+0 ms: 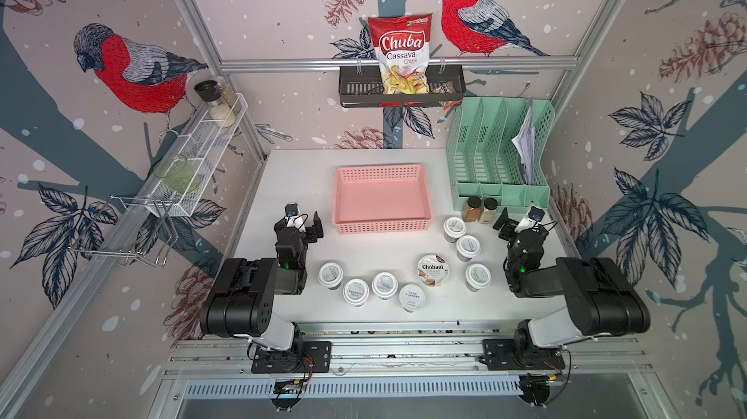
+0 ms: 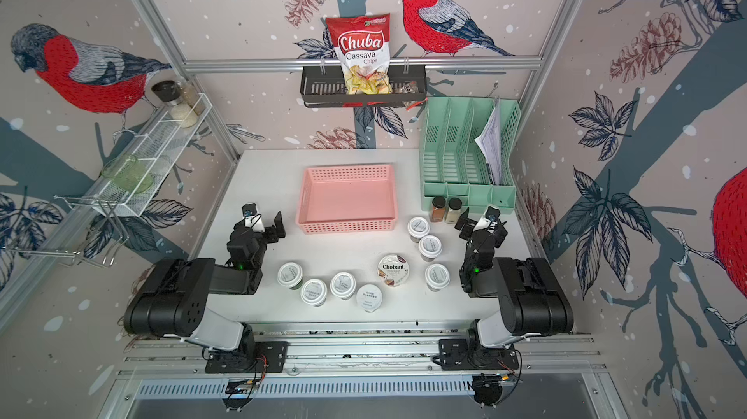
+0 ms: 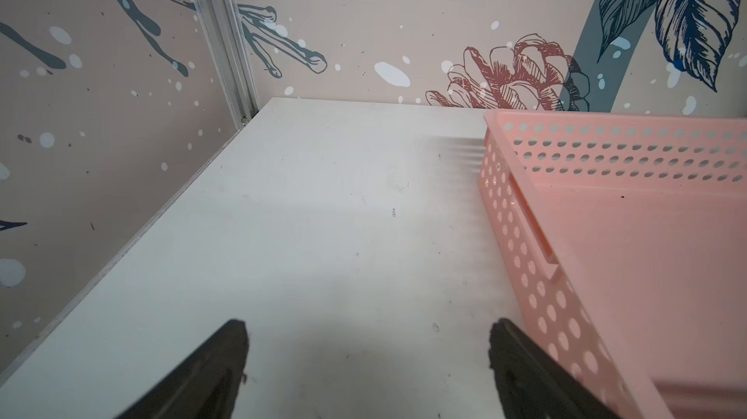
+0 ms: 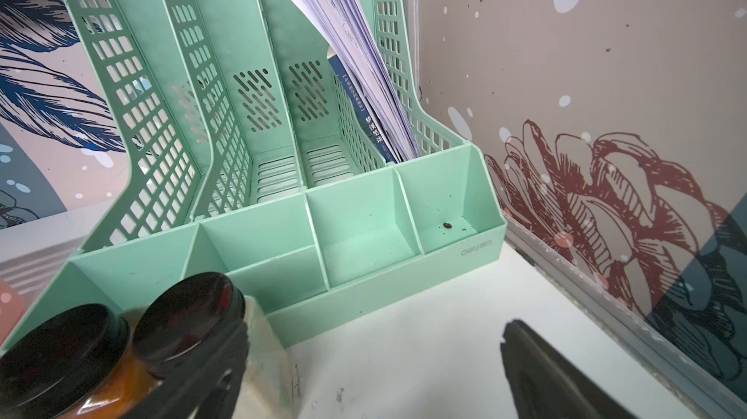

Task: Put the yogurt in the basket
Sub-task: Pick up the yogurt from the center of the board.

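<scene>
Several small yogurt cups with white lids stand on the white table in both top views. Some form a row near the front (image 1: 356,291) (image 2: 313,291); three more stand to the right (image 1: 468,247) (image 2: 430,246). A wider Chobani cup (image 1: 433,270) (image 2: 393,270) sits between the groups. The pink basket (image 1: 382,228) (image 2: 347,227) (image 3: 606,235) sits behind them with nothing in it. My left gripper (image 1: 301,221) (image 2: 262,223) (image 3: 368,328) hangs open beside the basket's left wall. My right gripper (image 1: 521,223) (image 2: 483,221) (image 4: 376,336) is open and holds nothing.
Two black-capped spice jars (image 1: 480,209) (image 4: 190,312) stand close against one right finger. Behind them is the mint-green organiser (image 1: 501,154) (image 4: 364,243) holding papers. A black rack (image 1: 400,87) with a chip bag hangs on the back wall. A white wire shelf (image 1: 202,154) lines the left wall.
</scene>
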